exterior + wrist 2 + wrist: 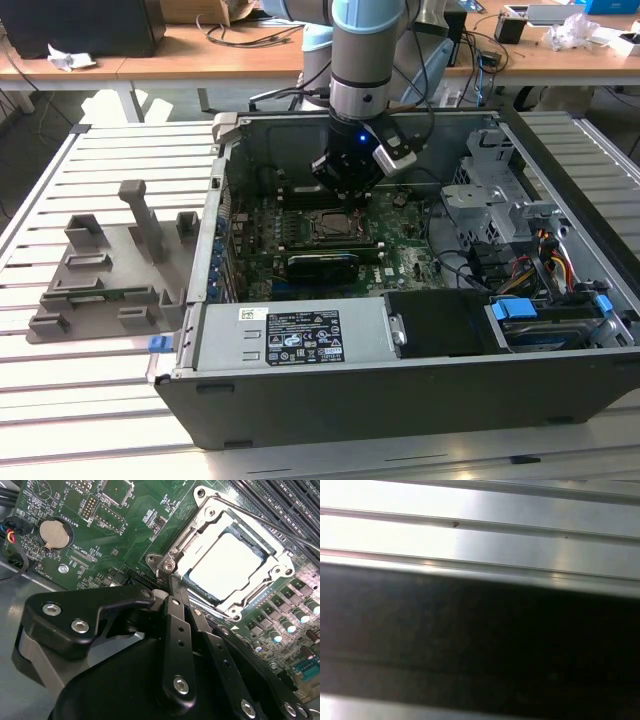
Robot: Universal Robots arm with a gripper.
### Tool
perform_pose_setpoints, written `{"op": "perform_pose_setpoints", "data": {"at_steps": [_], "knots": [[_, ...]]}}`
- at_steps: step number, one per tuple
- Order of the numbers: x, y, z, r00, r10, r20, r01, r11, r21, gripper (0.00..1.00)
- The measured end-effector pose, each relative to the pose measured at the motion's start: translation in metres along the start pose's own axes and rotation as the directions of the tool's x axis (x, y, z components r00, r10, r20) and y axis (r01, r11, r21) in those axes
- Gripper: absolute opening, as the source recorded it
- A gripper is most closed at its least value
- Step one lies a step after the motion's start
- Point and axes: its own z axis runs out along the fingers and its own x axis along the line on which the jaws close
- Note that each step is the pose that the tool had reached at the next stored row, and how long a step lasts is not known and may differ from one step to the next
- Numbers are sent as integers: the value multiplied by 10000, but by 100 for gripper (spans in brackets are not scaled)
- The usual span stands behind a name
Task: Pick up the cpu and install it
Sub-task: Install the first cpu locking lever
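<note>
Jaws of the gripper appear drawn together, the black fingers meeting at a tip just beside the corner of the socket frame, with nothing seen between them. From where I stand, the arm hangs over the open computer case on the slatted bench, its head directly above the motherboard. The cpu, silver top glaring, already lies inside the socket, seemingly level, under the metal load plate. Risk, as judged: the fingertip sits so close to the frame and its lever that any sideways drift could snag the latch, scrape the board, or tilt the chip on its contacts. An unlocked plate would leave the chip free to shift. Grey tray stands close beside the case.
</note>
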Motion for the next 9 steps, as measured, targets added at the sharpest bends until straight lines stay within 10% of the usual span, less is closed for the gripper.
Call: {"op": "perform_pose_setpoints", "data": {"at_steps": [9], "knots": [[2,-18,-4,10000,-14,-5,14,10000,45,11]]}}
